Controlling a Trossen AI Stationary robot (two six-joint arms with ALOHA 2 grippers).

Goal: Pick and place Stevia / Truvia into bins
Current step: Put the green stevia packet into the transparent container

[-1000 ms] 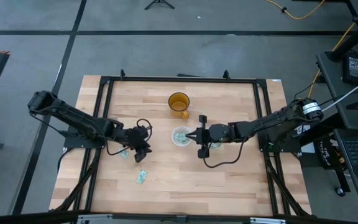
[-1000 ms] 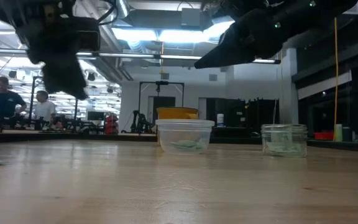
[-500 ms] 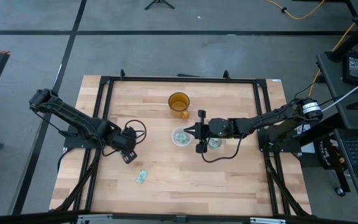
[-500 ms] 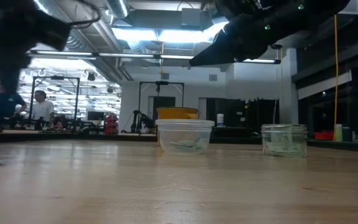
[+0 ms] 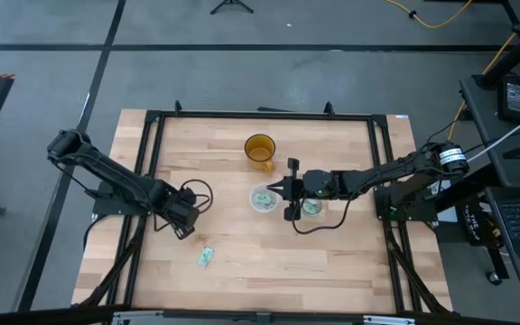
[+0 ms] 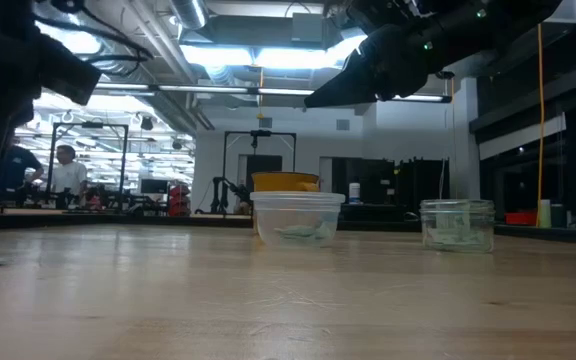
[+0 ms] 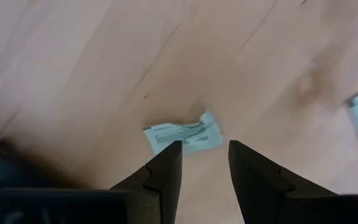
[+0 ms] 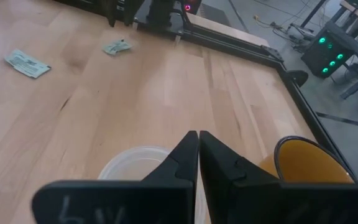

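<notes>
My left gripper point(image 7: 205, 146) is open and points down at the table's left part point(image 5: 184, 226). A pale green-white packet point(image 7: 184, 134) lies flat just beyond its fingertips; whether they touch it, I cannot tell. A second packet point(image 5: 206, 257) lies flat nearer the near edge. My right gripper point(image 8: 195, 135) is shut and hovers over the clear cup point(image 5: 262, 199), holding nothing visible. The clear cup point(image 6: 298, 218) and the smaller cup point(image 6: 457, 225) both stand on the table with packets inside.
An amber handled cup point(image 5: 260, 149) stands just beyond the clear cup toward the far edge. A black frame point(image 5: 260, 115) runs around the tabletop. Bare wood spreads along the near side of the table point(image 5: 314, 271). People show in the room behind point(image 6: 65, 170).
My left gripper has swung away from the cups toward the table's left edge. It now stands over the packet there.
</notes>
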